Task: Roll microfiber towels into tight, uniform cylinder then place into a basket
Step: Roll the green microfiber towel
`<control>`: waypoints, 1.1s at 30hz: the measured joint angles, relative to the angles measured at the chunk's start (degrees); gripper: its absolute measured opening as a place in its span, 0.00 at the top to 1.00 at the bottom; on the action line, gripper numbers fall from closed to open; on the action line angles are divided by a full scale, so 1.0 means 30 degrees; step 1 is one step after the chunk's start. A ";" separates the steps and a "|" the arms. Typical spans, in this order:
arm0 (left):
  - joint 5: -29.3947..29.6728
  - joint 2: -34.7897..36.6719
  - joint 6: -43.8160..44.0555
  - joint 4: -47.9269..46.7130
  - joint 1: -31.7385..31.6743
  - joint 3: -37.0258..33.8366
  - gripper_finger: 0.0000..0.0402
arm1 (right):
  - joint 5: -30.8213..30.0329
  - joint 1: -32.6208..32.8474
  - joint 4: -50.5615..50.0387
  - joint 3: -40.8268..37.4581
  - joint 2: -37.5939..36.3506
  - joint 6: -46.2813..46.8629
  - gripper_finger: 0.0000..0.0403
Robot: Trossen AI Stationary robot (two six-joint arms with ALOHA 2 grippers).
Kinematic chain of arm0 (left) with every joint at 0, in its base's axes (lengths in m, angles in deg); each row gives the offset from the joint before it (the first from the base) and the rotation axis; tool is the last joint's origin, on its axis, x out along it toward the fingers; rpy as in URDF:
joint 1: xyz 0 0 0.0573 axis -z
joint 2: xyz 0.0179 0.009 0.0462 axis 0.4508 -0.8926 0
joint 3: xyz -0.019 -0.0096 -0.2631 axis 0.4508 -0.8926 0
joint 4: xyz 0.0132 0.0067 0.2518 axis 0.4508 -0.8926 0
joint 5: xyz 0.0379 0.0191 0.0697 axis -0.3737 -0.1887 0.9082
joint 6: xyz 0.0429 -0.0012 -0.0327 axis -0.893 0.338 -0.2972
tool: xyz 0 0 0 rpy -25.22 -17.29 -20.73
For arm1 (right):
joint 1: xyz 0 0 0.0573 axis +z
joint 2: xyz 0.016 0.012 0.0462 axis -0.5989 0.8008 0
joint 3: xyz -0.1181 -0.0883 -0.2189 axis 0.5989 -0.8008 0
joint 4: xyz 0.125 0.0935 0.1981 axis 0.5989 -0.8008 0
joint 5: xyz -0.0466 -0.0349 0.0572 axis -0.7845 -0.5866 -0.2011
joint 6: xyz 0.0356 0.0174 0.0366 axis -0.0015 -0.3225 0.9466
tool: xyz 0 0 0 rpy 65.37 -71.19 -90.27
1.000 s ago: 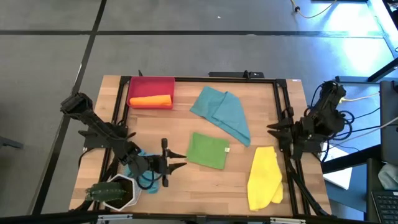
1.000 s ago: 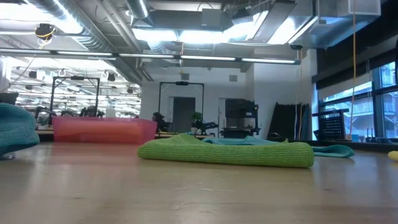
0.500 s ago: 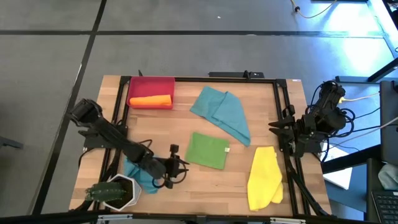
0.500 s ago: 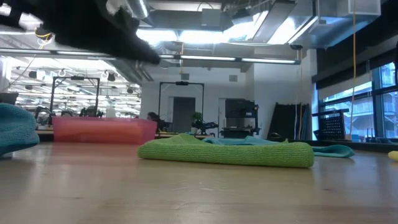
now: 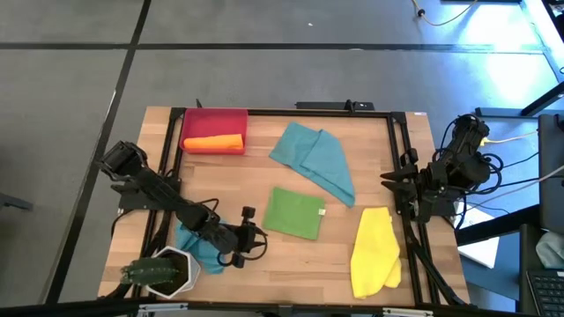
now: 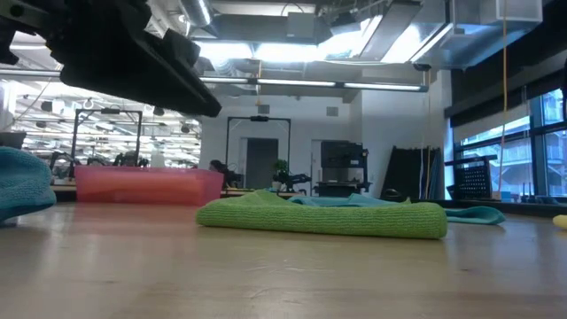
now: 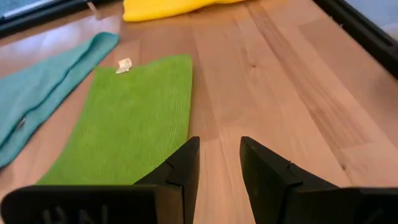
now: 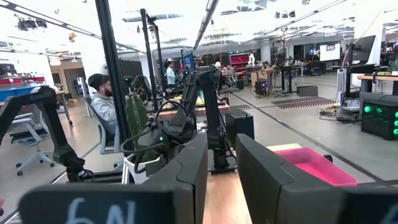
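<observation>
In the lower left of the high view the left gripper (image 5: 257, 242) hangs over bare wood just beside the green towel (image 5: 295, 212), its fingers (image 7: 180, 171) set a narrow gap apart, holding and touching nothing; a crumpled teal towel (image 5: 196, 246) lies under its arm next to the white plant pot (image 5: 166, 272). The right gripper (image 5: 388, 180) waits at the table's right edge, fingers (image 8: 193, 171) likewise narrowly parted and empty. The red basket (image 5: 213, 119) at upper left holds the rolled orange towel (image 5: 214, 142); a second teal towel (image 5: 315, 159) lies mid-table, and the yellow towel (image 5: 376, 251) at lower right.
</observation>
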 joint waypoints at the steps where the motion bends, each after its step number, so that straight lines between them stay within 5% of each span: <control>1: -0.0001 0.0000 0.0090 -0.0197 0.0000 0.0000 0.74 | 0.0000 0.0000 0.0000 0.0000 0.0000 0.0000 0.79; 8: -0.0414 -0.0569 0.0827 -0.1619 -0.0493 0.0294 0.74 | 0.0007 0.0000 0.0006 0.0000 0.0000 0.0000 0.79; 17: -0.1006 -0.4262 0.0940 -0.9236 -0.1462 0.5412 0.74 | 0.0007 0.0000 0.0007 0.0000 0.0007 0.0000 0.79; 33: -0.0983 -0.4269 0.0793 -1.0292 -0.1974 0.6033 0.74 | 0.0007 0.0000 0.0003 0.0000 0.0007 0.0000 0.79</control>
